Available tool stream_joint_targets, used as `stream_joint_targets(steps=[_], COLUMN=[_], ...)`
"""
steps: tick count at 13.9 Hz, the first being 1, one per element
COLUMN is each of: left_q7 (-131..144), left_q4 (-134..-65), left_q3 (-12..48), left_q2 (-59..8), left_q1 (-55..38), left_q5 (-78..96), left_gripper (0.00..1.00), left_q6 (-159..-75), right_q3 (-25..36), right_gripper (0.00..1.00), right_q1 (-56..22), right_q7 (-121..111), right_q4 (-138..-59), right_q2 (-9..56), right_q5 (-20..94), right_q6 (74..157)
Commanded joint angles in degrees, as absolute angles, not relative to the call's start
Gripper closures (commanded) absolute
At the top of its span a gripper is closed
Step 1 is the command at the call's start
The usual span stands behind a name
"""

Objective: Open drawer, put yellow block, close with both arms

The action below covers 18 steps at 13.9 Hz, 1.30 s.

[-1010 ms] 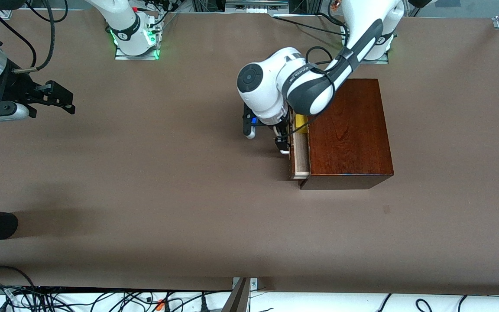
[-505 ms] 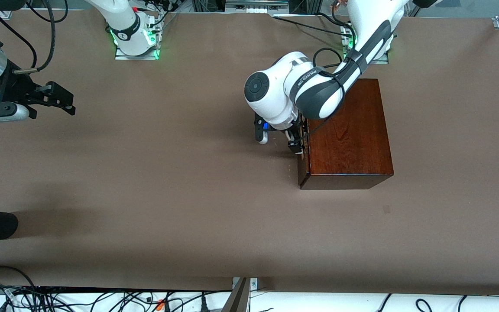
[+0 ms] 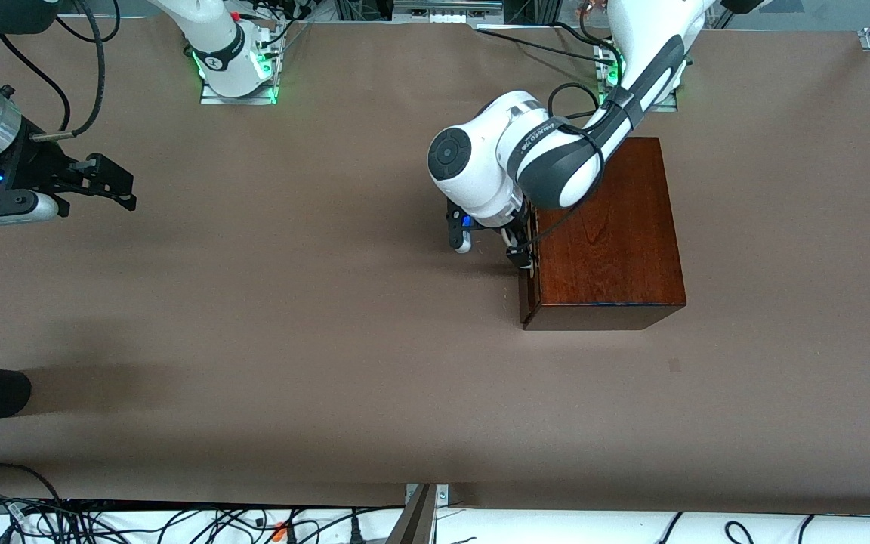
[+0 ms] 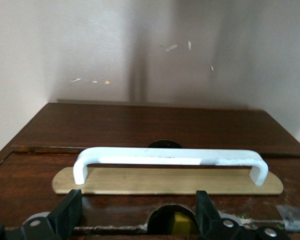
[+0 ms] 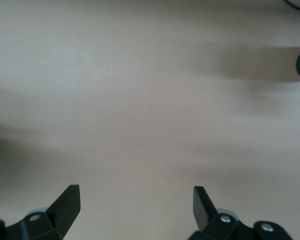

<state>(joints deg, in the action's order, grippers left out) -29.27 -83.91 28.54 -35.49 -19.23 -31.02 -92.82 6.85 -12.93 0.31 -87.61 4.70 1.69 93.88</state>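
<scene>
Spreading wide at drawer (image 3: 529,264) handle (image 4: 170,162): left gripper (image 4: 135,220) (holding nothing); right gripper (image 5: 136,206) waits, fingers apart.

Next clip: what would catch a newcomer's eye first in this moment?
The glossy mahogany box toward the left arm's end of the table stands out, its drawer pushed in flush, with the white handle showing. The left gripper sits open at that drawer front. The right gripper waits open over bare table at the right arm's end.
</scene>
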Motion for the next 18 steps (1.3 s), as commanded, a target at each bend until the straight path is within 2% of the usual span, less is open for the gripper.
stream_joint_targets(steps=[1,3,8,13,17,18], left_q7=[-19.1,-11.7,-1.6,0.4,1.8,3.5], left_q4=[-81.8,-78.5,-74.0,-68.1,-69.2,-69.6], left_q3=[29.7,31.5,31.3,31.4,31.0,28.8], left_q2=[-33.8,-31.7,-23.2,-19.8,-15.0,-14.0], left_q1=[-19.2,-18.1,-12.7,-3.6,3.6,4.2], left_q5=[-31.6,-29.2,-18.6,-13.8,-10.0,-8.2], left_gripper=[0.0,0.0,0.0,0.0,0.0,0.0], left_q6=[-93.3,-93.0,-90.5,-78.7,-77.5,-77.1], right_q3=[6.6,6.6,6.6,6.6,6.6,6.7], right_gripper=[0.0,0.0,0.0,0.0,0.0,0.0], right_q1=[-12.5,-12.6,-12.5,-12.4,-12.4,-12.4], right_q7=[1.2,1.2,0.8,0.7,0.7,0.7], right_q4=[-87.1,-87.1,-87.1,-87.1,-87.1,-87.1], right_q2=[4.7,4.7,4.8,4.8,4.8,4.8], right_q5=[2.5,2.5,2.5,2.5,2.5,2.5], right_q6=[94.0,94.0,93.7,93.8,93.8,93.7])
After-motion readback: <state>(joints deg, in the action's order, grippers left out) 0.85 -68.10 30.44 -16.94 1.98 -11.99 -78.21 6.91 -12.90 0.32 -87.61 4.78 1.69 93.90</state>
